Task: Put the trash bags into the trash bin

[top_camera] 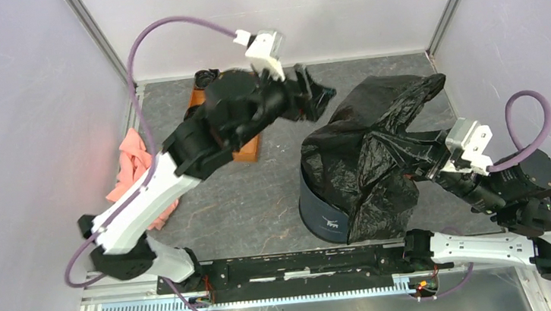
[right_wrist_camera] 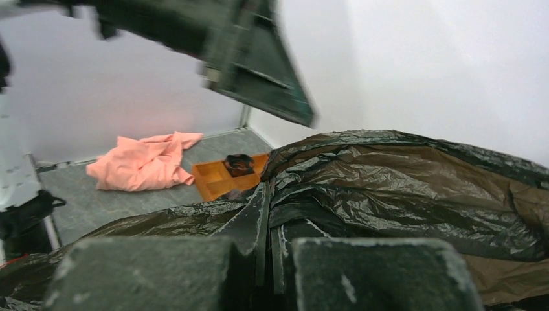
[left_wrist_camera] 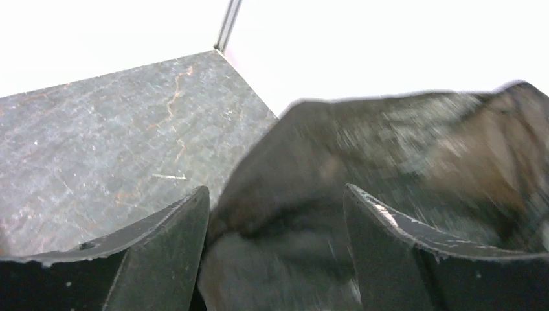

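The black trash bag [top_camera: 368, 154] is draped over the navy trash bin [top_camera: 321, 213] and hides its mouth and most of its wall. One end of the bag trails toward the back right. My right gripper [top_camera: 431, 160] reaches in from the right and is shut on a fold of the bag [right_wrist_camera: 401, 194]. The closed jaws of this right gripper [right_wrist_camera: 268, 207] pinch the film. My left gripper [top_camera: 318, 94] hovers at the bag's back left edge. In the left wrist view the left gripper [left_wrist_camera: 275, 194] is open, and blurred bag film [left_wrist_camera: 388, 149] lies between and beyond its fingers.
An orange compartment tray [top_camera: 246, 151] lies at the back left, mostly under my left arm, and a small black roll [top_camera: 206, 77] sits at its far end. A pink cloth [top_camera: 134, 167] is bunched against the left wall. Walls close in the table on three sides.
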You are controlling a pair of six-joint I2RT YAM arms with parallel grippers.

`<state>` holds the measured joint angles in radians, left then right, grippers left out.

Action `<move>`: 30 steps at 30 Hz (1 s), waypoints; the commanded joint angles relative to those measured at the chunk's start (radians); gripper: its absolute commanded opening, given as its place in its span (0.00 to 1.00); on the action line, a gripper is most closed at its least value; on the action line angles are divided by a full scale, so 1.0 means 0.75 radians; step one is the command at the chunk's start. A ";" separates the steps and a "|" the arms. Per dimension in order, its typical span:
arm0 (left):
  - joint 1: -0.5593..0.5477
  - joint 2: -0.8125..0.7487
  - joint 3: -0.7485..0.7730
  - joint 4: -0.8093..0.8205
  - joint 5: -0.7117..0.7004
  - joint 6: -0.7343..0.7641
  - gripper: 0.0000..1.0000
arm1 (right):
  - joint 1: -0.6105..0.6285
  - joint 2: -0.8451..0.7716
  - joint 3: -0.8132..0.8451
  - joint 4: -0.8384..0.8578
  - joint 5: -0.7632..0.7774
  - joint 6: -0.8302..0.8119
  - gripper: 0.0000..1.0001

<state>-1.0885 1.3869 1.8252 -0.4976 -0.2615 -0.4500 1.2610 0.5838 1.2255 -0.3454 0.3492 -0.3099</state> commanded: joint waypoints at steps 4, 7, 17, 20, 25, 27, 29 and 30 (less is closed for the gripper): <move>0.139 0.318 0.144 0.029 0.587 -0.064 0.71 | 0.000 0.038 -0.010 0.037 -0.162 0.113 0.01; 0.121 0.304 -0.073 0.233 0.801 -0.136 0.57 | -0.001 0.041 -0.051 0.054 -0.136 0.134 0.01; 0.083 0.305 -0.345 0.232 0.615 -0.124 0.45 | 0.000 0.057 -0.160 -0.050 0.300 0.264 0.01; 0.083 0.335 -0.251 0.145 0.520 -0.060 0.48 | 0.000 0.057 -0.139 -0.141 0.394 0.323 0.01; 0.103 0.313 -0.170 0.122 0.428 -0.001 0.72 | 0.000 0.006 -0.130 -0.123 0.565 0.352 0.01; 0.120 0.280 -0.163 0.123 0.388 0.004 0.80 | 0.000 -0.007 -0.119 -0.116 0.569 0.352 0.01; 0.140 0.213 -0.187 0.141 0.376 0.002 0.85 | 0.000 -0.016 -0.114 -0.120 0.567 0.352 0.01; 0.157 0.170 -0.217 0.162 0.405 -0.011 0.87 | 0.000 -0.016 -0.113 -0.122 0.566 0.352 0.01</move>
<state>-1.0065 1.6249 1.6638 -0.4126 0.0769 -0.4911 1.2610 0.5842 1.1069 -0.4496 0.7151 -0.0692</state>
